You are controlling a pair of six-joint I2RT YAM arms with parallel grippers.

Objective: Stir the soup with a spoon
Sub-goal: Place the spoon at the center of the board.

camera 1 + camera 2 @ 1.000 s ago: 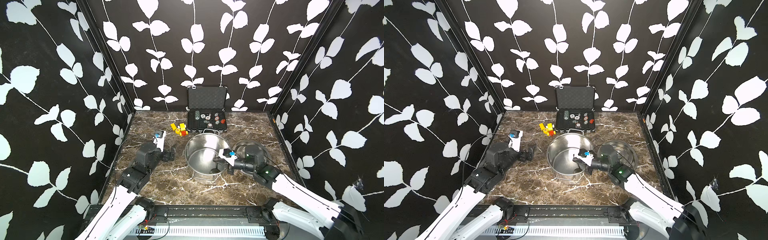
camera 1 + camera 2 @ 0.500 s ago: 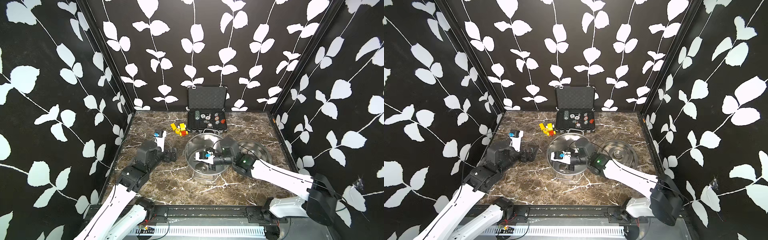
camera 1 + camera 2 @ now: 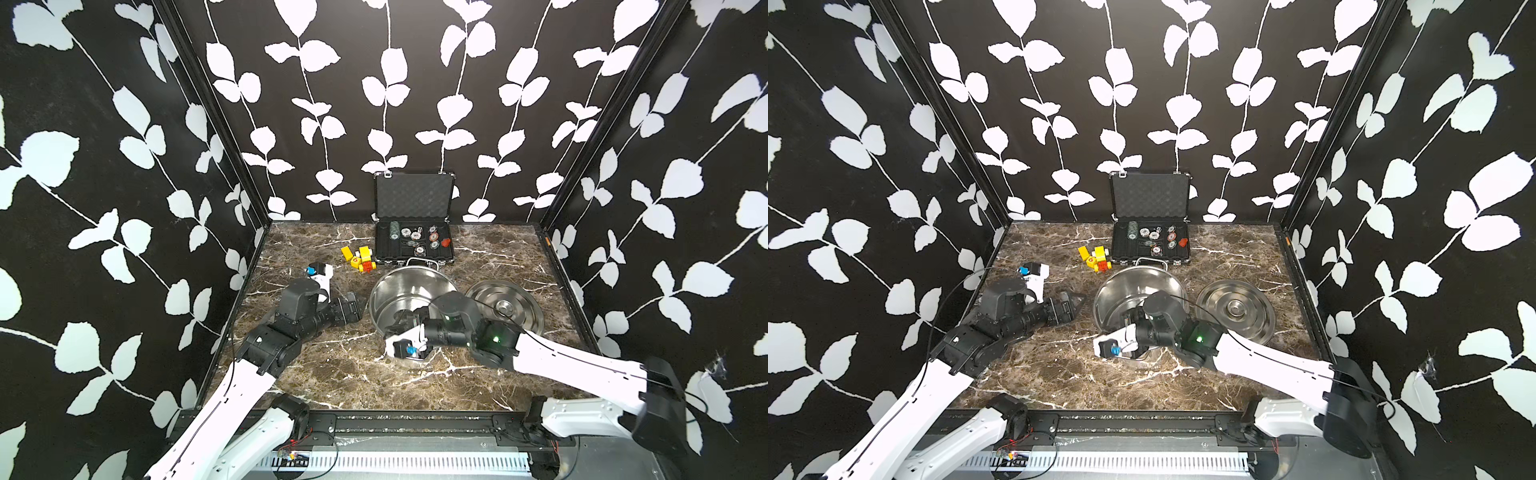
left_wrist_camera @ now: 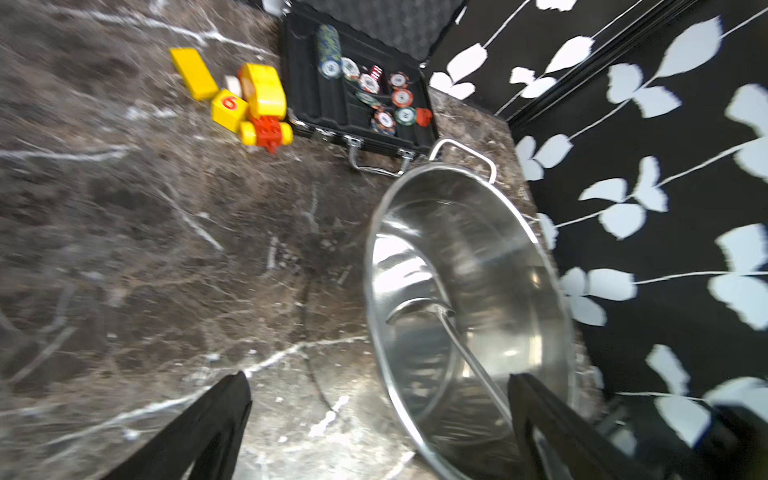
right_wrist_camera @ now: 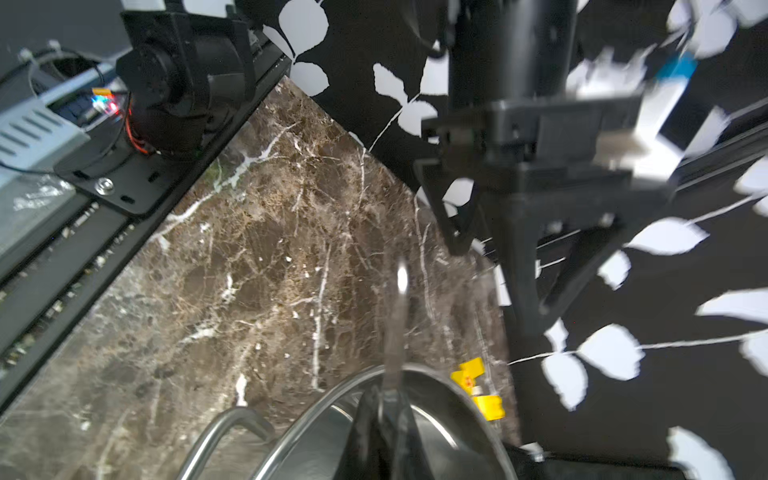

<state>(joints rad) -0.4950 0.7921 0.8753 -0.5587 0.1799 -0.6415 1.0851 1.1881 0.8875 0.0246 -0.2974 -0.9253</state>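
Gripping the spoon [image 4: 471, 360] by its handle, the right tool [image 5: 384, 409] is closed tight; the steel looks thin, stiff, slippery, probably light. Its bowl lies inside the pot [image 3: 409, 286], mid-bench; the left tool [image 4: 380, 380] stands wide.

right end effector [image 5: 384, 409]: swung across pot [image 3: 409, 286]; lid [image 3: 505, 307] side to near rim | spoon [image 4: 473, 367]: carried along
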